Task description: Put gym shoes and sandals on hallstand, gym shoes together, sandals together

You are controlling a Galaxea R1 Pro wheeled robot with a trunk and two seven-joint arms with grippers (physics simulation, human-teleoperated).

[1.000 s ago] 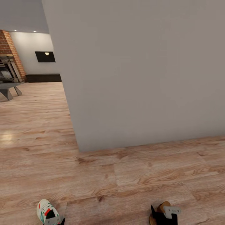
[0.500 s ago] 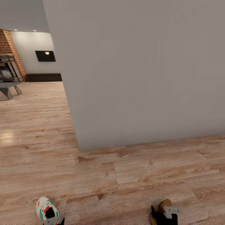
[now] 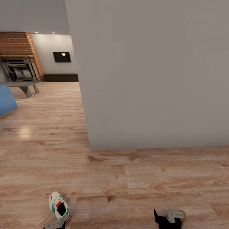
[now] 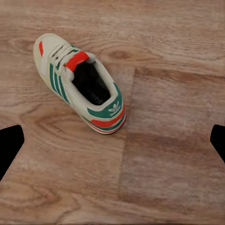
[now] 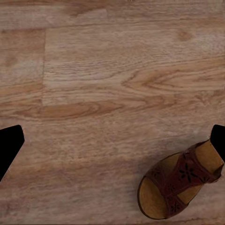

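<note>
At the near edge of the head view the left gripper [image 3: 54, 224] hangs low over the corridor floor [image 3: 127, 181], with a gym shoe [image 3: 59, 208] lying just ahead of it on the planks. In the left wrist view that gym shoe [image 4: 82, 86] sits upright on its sole, white with green stripes and a red-orange tongue, and the left gripper's dark fingers [image 4: 9, 145] stand wide apart at the frame's edges with nothing between them: released and empty. The right gripper [image 3: 168, 219] is likewise low at the near edge, a sliver of tan beside it. In the right wrist view a brown sandal [image 5: 180, 185] lies flat on the floor, off to one side of the spread fingers [image 5: 10, 143], so this hand too is released and holds nothing.

Compared with a second ago, the whole head picture has slid: the wall corner [image 3: 90, 148] now sits further right, and a blue object [image 3: 6, 101] has come into sight at the far left. That is the camera turning, not the things moving. The shoe and sandal have shifted right in view relative to the two hands, and the sandal now shows less.

Beyond the grey wall [image 3: 152, 73], the open room holds a brick fireplace [image 3: 20, 60] and a dark wall panel [image 3: 62, 57]. The turn suggests the robot is lining up on the footwear; neither piece is lifted yet.
</note>
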